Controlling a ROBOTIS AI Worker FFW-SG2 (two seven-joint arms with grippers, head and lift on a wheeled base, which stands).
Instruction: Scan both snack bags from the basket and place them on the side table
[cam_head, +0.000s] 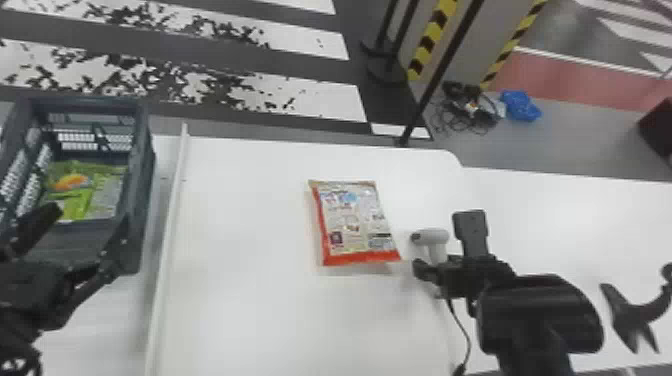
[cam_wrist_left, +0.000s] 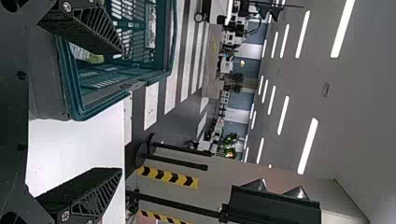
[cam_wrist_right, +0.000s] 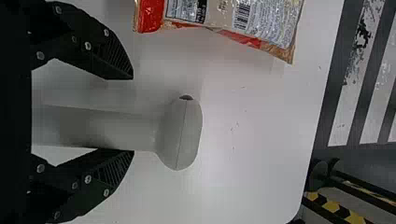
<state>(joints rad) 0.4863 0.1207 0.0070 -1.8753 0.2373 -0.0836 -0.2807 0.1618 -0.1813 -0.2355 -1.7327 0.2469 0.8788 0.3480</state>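
The left gripper (cam_head: 89, 215) is spread and empty over the near end of the basket (cam_head: 144, 170), where the green bag (cam_head: 80, 192) lies; rightward, the red bag (cam_head: 355, 225) lies flat on the table (cam_head: 240, 305); just beyond sits the scanner (cam_wrist_right: 181, 135), its handle running back between the parted fingers of the right gripper (cam_wrist_right: 133, 114), the nearer one, long axis in line with them; its head lies crosswise, nose pointing left toward the red bag; contact cannot be told; closing seems next.

L fingers (cam_head: 39, 226) apart; R fingers (cam_head: 470, 227) ditto
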